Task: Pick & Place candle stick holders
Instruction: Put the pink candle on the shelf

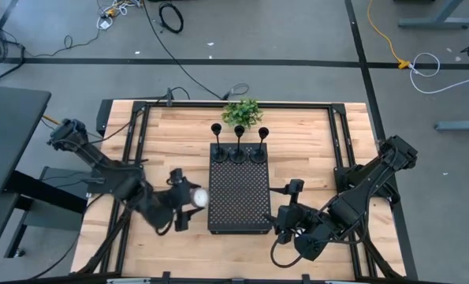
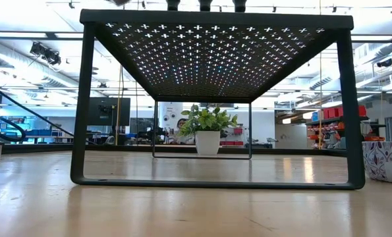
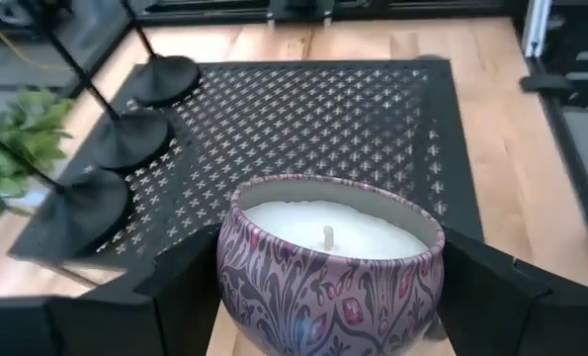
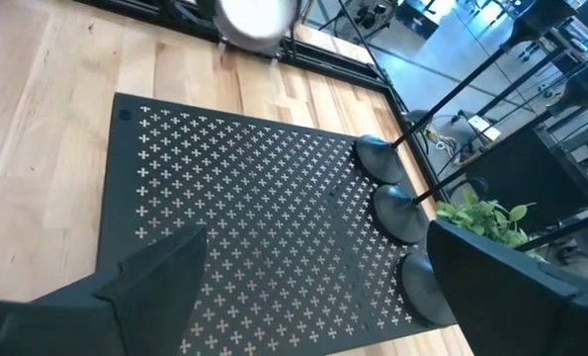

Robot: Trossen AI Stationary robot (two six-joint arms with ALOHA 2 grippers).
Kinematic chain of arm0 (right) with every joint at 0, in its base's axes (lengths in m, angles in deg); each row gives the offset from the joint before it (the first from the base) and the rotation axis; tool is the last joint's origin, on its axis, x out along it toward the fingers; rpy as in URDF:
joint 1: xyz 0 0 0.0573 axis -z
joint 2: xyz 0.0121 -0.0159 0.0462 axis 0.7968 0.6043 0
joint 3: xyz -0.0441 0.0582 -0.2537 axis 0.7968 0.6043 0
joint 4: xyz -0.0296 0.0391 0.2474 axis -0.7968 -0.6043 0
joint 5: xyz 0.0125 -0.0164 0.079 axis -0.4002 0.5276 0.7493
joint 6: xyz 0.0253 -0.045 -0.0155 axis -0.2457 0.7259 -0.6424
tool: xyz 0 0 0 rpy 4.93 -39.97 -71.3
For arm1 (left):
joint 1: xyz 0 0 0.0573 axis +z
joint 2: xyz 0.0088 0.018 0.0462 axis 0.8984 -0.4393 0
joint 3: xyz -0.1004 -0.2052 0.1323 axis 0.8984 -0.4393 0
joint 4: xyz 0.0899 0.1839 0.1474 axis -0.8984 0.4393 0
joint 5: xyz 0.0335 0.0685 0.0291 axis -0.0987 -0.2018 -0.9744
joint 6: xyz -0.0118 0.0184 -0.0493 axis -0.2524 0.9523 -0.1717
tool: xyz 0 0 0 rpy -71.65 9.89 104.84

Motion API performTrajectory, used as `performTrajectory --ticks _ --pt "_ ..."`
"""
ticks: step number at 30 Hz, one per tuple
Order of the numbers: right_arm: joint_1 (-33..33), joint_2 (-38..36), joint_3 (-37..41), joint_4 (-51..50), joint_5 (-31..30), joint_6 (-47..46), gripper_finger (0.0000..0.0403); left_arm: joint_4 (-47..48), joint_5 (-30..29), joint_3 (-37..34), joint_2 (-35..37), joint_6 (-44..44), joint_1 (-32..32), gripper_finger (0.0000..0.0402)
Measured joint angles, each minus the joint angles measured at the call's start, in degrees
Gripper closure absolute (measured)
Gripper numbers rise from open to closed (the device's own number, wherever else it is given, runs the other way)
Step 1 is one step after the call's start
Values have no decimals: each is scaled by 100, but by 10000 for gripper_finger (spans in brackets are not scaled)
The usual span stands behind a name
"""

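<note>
Three black candle stick holders (image 1: 238, 150) stand on their round bases in a row at the far end of the black perforated tray (image 1: 238, 201); their bases also show in the left wrist view (image 3: 126, 138) and in the right wrist view (image 4: 397, 213). My left gripper (image 1: 191, 199), at the tray's left side, is shut on a white candle in a purple patterned tin (image 3: 328, 267). My right gripper (image 1: 284, 214) is open and empty by the tray's near right corner, its fingers over the tray's edge in the right wrist view (image 4: 313, 297). My left gripper pinches the tin's round side wall (image 3: 236, 282) between its two fingers, one finger (image 3: 180, 292) on each side. The fingers come slanting down from the table's left. The tin sits upright, wick up, well clear of the table.
A small green plant in a white pot (image 1: 242, 113) stands at the far edge behind the holders. The tray is a raised stand on thin legs (image 2: 80, 105). Bare wood lies to the tray's left and right. The tin also shows in the low view (image 2: 385, 161).
</note>
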Motion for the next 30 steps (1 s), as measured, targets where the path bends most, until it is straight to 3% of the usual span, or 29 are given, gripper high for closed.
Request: performTrajectory --ticks 4,13,21,30 --pt "0 0 2 -9 2 -14 25 724 -684 0 -3 -843 -245 101" --pt "0 1 4 -31 2 -14 25 1496 -1362 0 47 -1883 -746 101" --pt "0 2 4 -89 2 -14 25 3279 -2133 -4 43 -4021 -1309 102" --pt "0 2 4 -81 2 10 25 3578 -2434 -2 54 -4411 -1566 102"
